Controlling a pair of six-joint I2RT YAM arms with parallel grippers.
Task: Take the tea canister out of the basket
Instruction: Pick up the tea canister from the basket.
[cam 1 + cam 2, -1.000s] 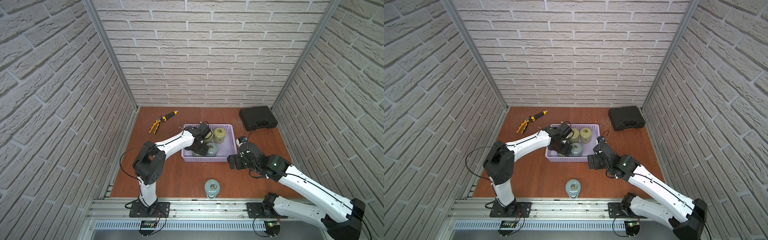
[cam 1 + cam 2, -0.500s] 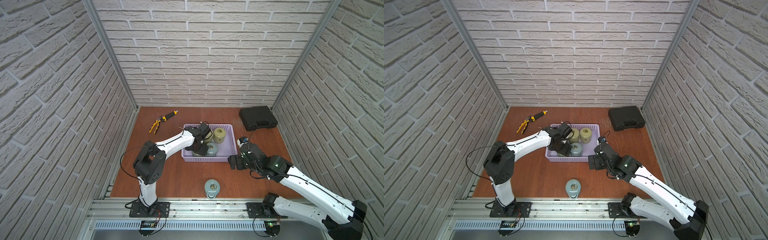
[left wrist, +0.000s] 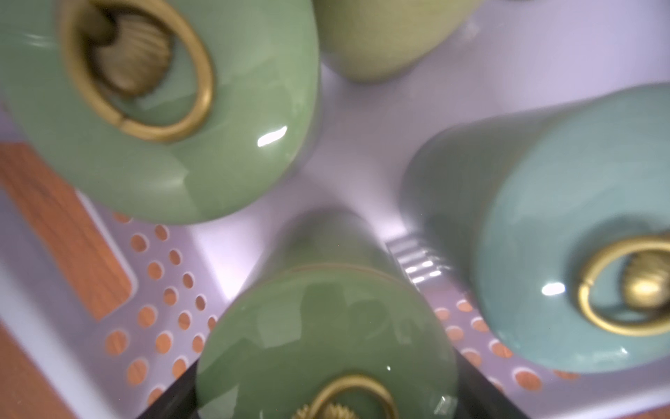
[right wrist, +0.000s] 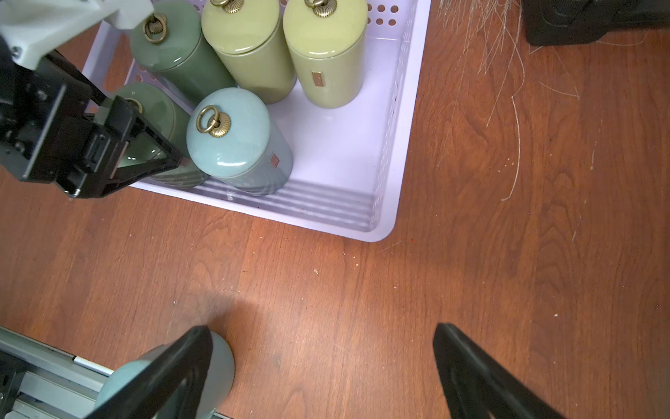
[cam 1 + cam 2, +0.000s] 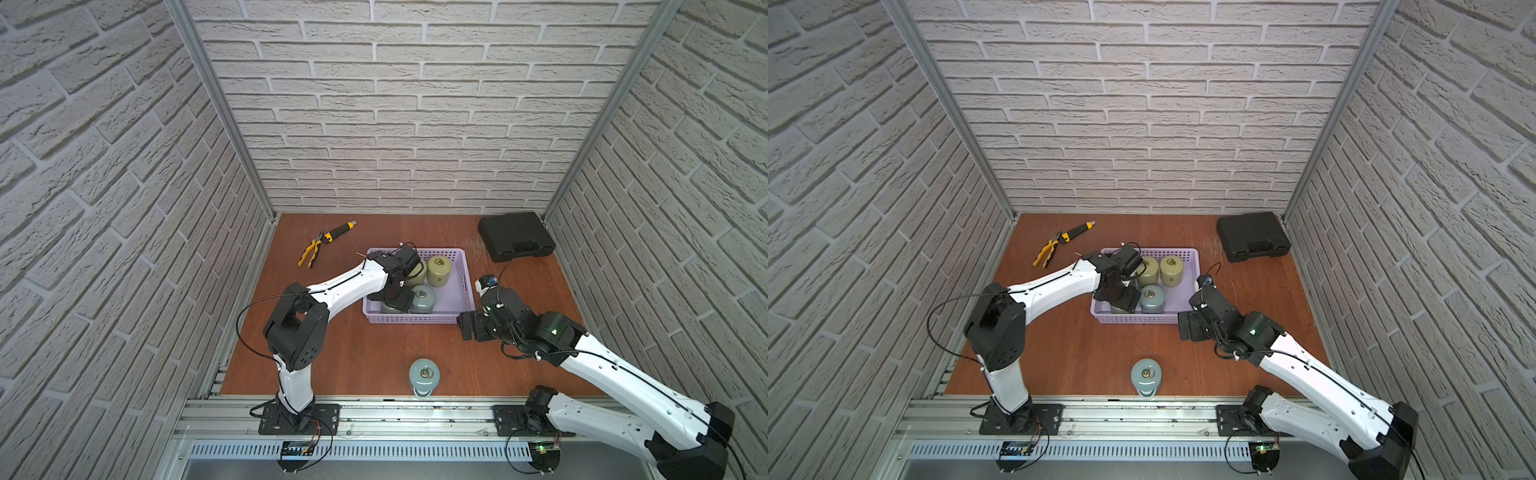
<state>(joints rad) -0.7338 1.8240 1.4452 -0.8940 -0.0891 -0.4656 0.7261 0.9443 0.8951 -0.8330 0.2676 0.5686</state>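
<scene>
The dark green tea canister (image 3: 326,344) stands in the near left corner of the purple basket (image 5: 415,319). The left fingers (image 3: 174,402) pinch its lid from both sides. The right fingers (image 4: 467,366) are spread wide over the desk (image 4: 326,290), just beside the basket. A blue canister (image 5: 424,376) stands alone on the desk.

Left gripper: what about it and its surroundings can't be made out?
- Whether the left gripper touches the dark green canister: its arm hides this in both top views; the left wrist view is blurred and crops the jaws.
- Black case: cut off by the right wrist view's edge.
</scene>
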